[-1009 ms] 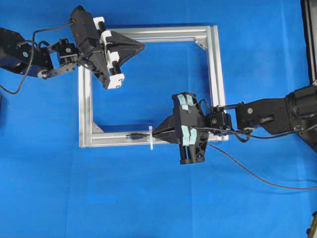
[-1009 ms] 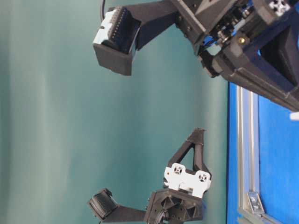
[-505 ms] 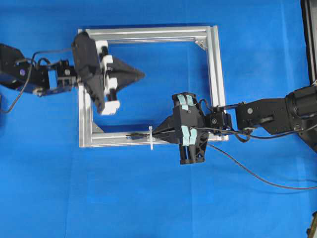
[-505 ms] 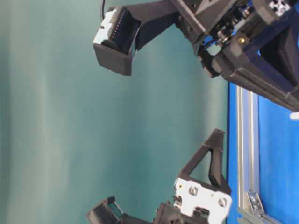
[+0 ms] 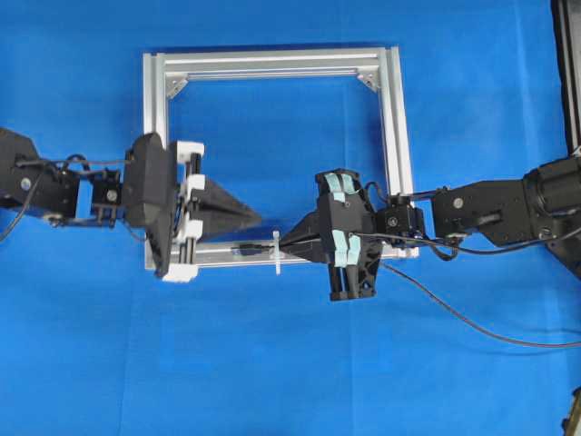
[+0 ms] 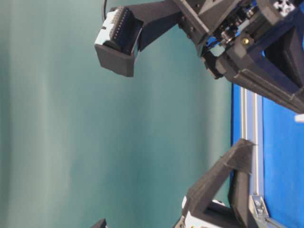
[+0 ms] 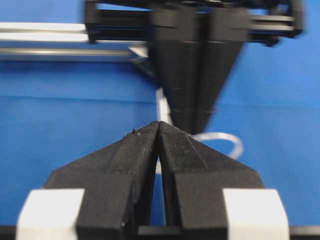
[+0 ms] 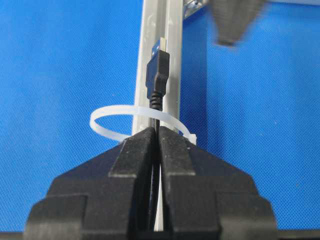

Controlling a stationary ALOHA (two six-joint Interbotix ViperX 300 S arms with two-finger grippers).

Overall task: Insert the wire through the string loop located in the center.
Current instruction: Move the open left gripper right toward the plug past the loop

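Note:
The wire [image 8: 157,75] is a thin black cable ending in a dark plug. My right gripper [image 8: 156,131] is shut on it just behind the white string loop [image 8: 135,117]. The cable runs through the ring, and the plug lies beyond it over the silver bar. From overhead, the right gripper [image 5: 283,243] points left at the loop [image 5: 275,254] on the frame's bottom bar, and the plug [image 5: 245,247] pokes out on the loop's left. My left gripper [image 5: 258,218] is shut on nothing, its tip just above the plug. Its wrist view shows the shut tips [image 7: 159,124] facing the loop [image 7: 222,137].
A square aluminium frame [image 5: 395,136] lies on the blue cloth. The wire's slack [image 5: 454,313] trails right across the cloth. Dark equipment [image 5: 567,73] stands at the right edge. In the table-level view the left gripper [image 6: 237,164] hangs just above the frame rail [image 6: 251,123].
My left arm has swung down from the frame's top left corner to the bottom bar, its shut tip now near the plug. The right gripper and wire have not moved.

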